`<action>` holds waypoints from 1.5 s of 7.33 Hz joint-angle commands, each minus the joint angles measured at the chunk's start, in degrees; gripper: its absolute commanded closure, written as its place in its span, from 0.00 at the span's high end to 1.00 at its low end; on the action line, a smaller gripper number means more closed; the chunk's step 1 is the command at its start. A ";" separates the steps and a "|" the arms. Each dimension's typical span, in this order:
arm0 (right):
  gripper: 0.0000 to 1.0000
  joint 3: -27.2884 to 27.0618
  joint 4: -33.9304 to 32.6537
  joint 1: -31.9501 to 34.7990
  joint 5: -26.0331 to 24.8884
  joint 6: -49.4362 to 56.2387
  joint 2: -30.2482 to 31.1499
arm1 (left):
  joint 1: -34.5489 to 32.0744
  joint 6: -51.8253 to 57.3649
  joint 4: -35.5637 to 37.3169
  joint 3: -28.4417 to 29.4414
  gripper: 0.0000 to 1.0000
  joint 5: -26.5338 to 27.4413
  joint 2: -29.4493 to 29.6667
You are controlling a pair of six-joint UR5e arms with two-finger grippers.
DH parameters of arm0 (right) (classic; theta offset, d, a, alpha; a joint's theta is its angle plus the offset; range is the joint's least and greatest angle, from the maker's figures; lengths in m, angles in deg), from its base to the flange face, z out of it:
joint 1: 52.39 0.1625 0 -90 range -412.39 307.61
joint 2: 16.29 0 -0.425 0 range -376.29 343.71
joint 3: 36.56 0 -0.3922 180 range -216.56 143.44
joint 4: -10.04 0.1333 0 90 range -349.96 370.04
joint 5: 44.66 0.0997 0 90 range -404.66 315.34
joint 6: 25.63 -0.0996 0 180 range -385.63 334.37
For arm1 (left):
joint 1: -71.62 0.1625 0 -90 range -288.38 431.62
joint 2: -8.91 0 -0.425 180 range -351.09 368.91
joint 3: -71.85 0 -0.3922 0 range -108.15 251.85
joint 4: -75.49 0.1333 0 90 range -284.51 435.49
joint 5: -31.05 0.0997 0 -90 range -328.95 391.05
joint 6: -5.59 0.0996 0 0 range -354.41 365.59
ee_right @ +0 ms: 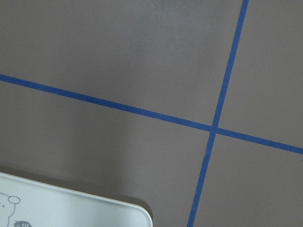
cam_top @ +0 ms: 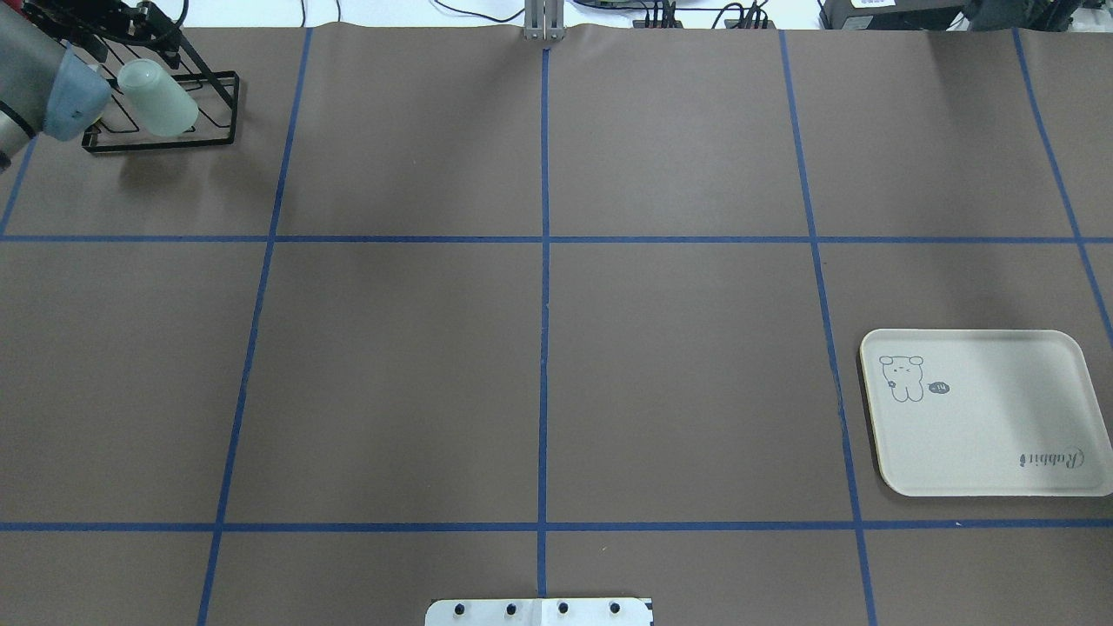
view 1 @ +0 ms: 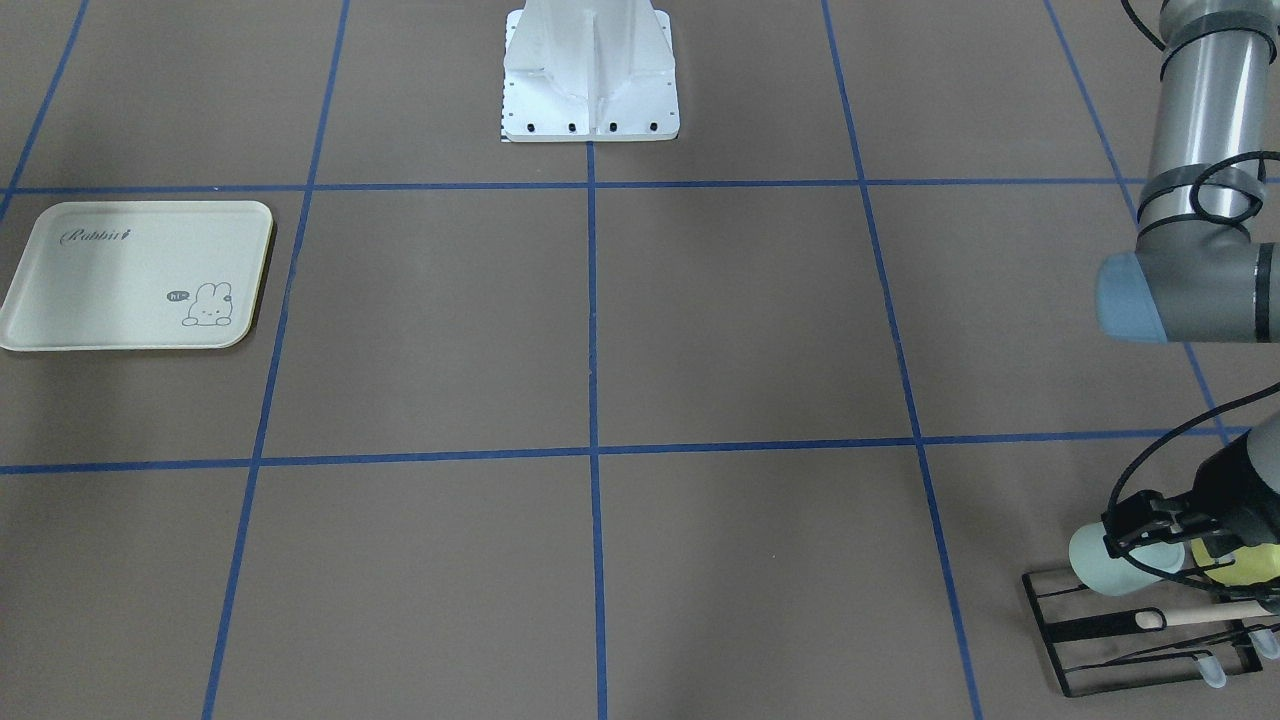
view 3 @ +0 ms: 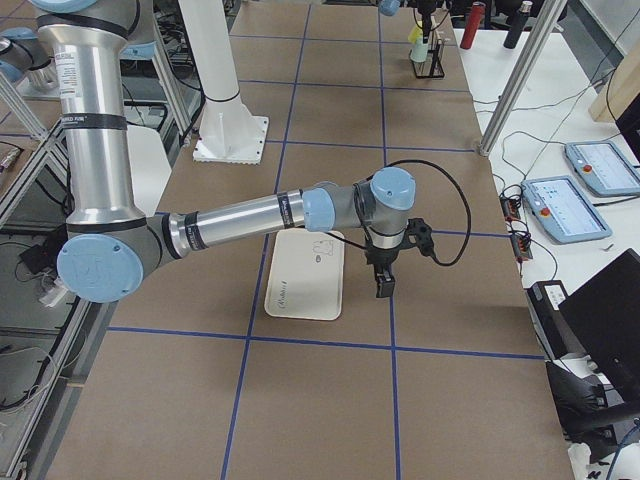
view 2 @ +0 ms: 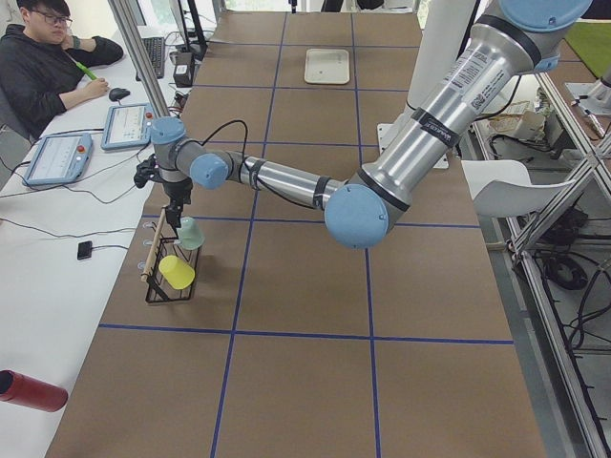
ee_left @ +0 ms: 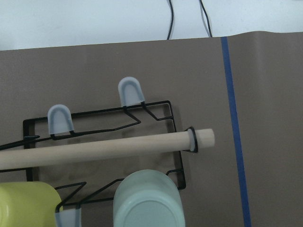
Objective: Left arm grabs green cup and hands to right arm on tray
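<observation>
The pale mint-green cup (view 1: pixel 1100 560) lies tilted on a peg of the black wire rack (view 1: pixel 1060 625) at the table's far corner on my left side. It also shows in the overhead view (cam_top: pixel 161 97) and at the bottom of the left wrist view (ee_left: pixel 147 201). My left gripper (view 1: pixel 1140 535) hangs right at the cup and looks open, its fingers still above it. The cream tray (cam_top: pixel 1000 417) with the bunny drawing lies flat and bare on my right side. My right gripper (view 3: pixel 384 290) hovers beside the tray's edge; I cannot tell whether it is open or shut.
A yellow-green cup (view 1: pixel 1240 560) sits on the same rack next to the green one. A wooden rod (ee_left: pixel 118 146) runs through the rack's loop. The white robot base (view 1: pixel 590 80) stands at the middle of one table edge. An operator (view 2: pixel 48 57) sits beyond the table's far edge.
</observation>
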State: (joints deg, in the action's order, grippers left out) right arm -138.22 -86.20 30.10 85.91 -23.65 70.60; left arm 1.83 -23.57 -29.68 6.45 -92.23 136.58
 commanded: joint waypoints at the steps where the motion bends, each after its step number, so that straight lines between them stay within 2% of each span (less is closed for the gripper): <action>1: 1.00 0.06 0.00 0.04 0.04 -0.05 0.04 | 0.70 0.42 0.14 1.58 1.00 1.81 0.13; 11: 1.00 0.50 0.00 -0.04 0.04 0.04 0.04 | 2.03 0.85 -0.12 3.69 0.99 2.08 0.04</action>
State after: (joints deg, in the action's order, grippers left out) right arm -137.72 -86.20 30.07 85.94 -23.61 70.60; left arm 3.93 -22.88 -29.69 9.32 -90.16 136.52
